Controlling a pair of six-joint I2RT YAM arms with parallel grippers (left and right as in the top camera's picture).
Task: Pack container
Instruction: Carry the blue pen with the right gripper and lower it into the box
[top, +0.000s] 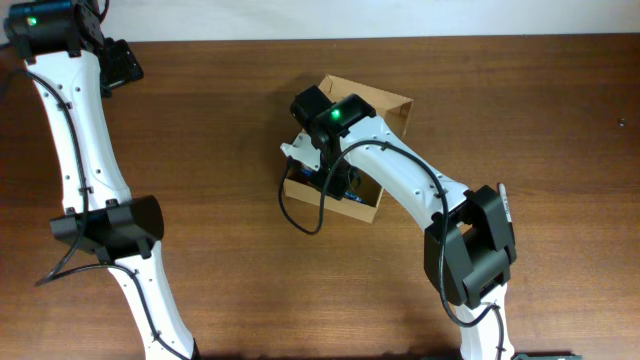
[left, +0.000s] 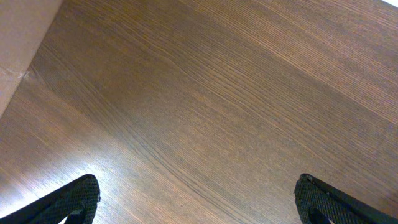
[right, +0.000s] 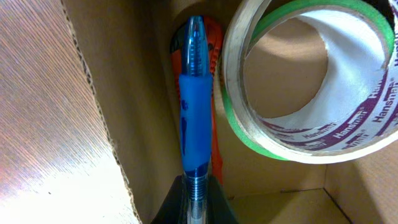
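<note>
Your overhead view is evenly, softly lit: the table (top: 230, 120) carries a faint sheen and shadows are pale. In your left wrist view a bright glare patch washes out the wood grain at lower left, and the fingertips (left: 74, 199) of the left gripper (left: 198, 202) sit dark and soft-edged. In your right wrist view the blue pen (right: 194, 118) blurs close to the lens, the print on the tape roll (right: 364, 121) reads sharp, and the container (right: 130, 74) wall lies in shade.
</note>
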